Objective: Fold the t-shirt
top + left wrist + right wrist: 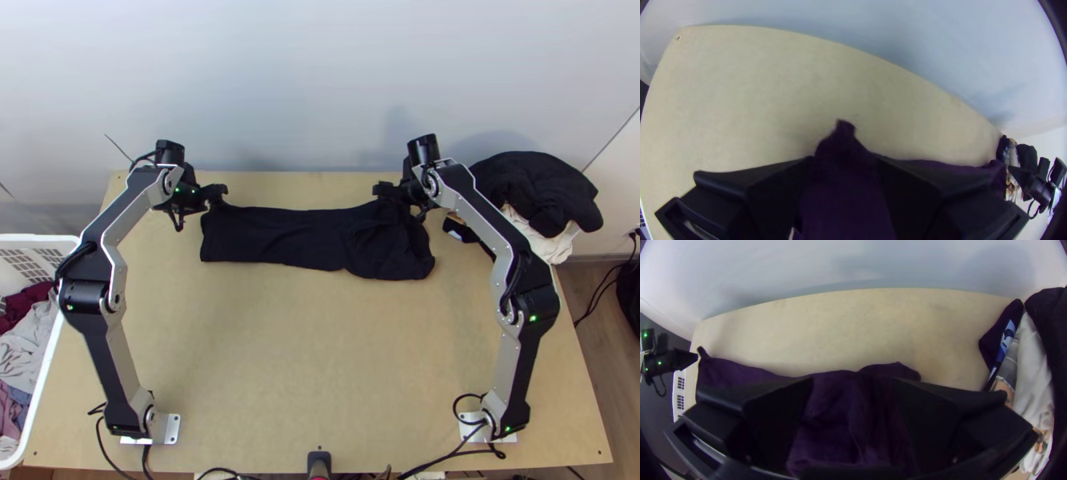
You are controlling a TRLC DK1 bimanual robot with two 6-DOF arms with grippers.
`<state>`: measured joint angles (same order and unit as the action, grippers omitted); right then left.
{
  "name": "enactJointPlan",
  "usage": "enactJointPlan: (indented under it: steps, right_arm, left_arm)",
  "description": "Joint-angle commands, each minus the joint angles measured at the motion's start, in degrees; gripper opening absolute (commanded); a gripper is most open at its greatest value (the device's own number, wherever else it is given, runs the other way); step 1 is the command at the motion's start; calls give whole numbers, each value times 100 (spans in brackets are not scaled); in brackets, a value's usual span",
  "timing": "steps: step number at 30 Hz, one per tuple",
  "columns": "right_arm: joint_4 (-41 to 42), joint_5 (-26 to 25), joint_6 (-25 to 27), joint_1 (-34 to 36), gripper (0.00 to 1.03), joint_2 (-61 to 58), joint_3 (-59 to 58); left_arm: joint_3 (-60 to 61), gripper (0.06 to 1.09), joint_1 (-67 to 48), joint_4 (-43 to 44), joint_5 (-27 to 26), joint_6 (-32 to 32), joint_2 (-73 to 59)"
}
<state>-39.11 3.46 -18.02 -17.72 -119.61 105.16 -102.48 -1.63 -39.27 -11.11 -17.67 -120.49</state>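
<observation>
Fabric of the dark T-shirt (304,240), lying as a long strip near the table's far edge, looks light and limp; its far corners seem the best holds. Left gripper (216,193) and right gripper (382,190) are moving there with fingers parted around cloth, neither clamped on it. Light wooden table (320,384) looks smooth, backed by a pale wall (304,96), with clothes (536,188) heaped by the far right corner.

Here's the light wooden table (320,360), and across its far half lies the black t-shirt (276,238), a long strip, wider and rumpled at its right! Heaped clothes (532,188) at the far right corner!
</observation>
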Motion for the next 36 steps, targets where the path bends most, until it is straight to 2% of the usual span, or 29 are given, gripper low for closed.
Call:
enactJointPlan:
  steps: [1,5,10,17,27,36]
  right_arm:
    - [-35,5,-167,-153,99,351,13]
    - [-97,5,-263,-250,99,738,-66]
    - [-105,14,-272,-487,99,1186,-233]
    - [-220,49,-255,-883,99,1476,-523]
    - [-211,49,-272,-1489,99,1573,-884]
    - [-211,49,-281,-1516,99,1520,-787]
  left_arm:
    - [35,103,-66,-301,-14,-52,500]
    - [606,104,75,-362,4,88,992]
    - [1793,104,268,235,-5,352,1554]
    - [2584,104,242,789,13,510,1590]
    - [2408,104,-92,1053,4,458,1045]
    - [2144,103,-285,894,13,431,702]
